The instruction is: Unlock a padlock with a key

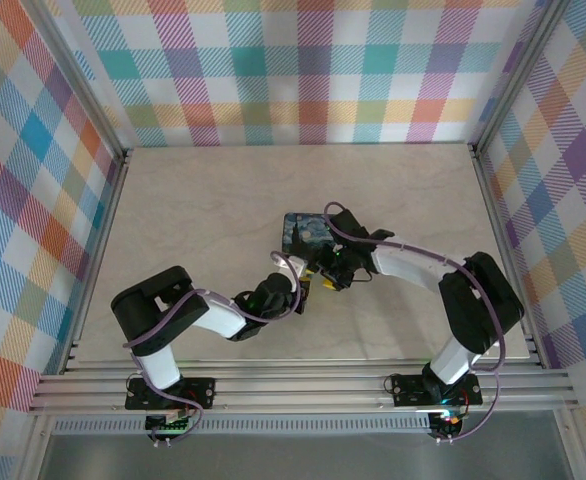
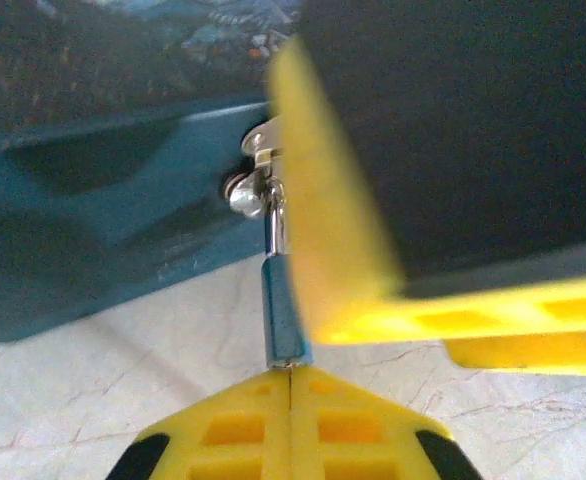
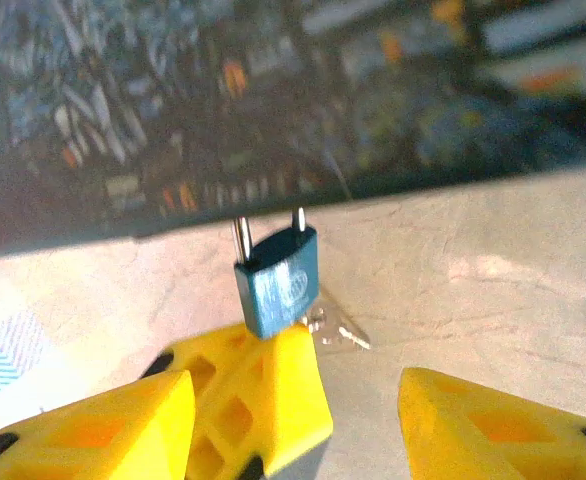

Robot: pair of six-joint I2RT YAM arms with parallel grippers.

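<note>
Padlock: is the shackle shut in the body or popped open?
Looks shut: in the right wrist view both shackle legs enter the blue padlock, which hangs from the tin.

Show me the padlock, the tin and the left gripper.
padlock (image 3: 276,282), right wrist view, on its blue body.
tin (image 3: 273,100), right wrist view, on its painted surface.
left gripper (image 2: 289,378), left wrist view, where its shut fingertips meet.

The pale, marbled table (image 1: 203,200) carried a dark-blue painted tin (image 1: 303,232), which lay flat on it. Just beside the tin's side wall, what looked like a small silvery key (image 3: 340,334) hung at the padlock's bottom.
</note>
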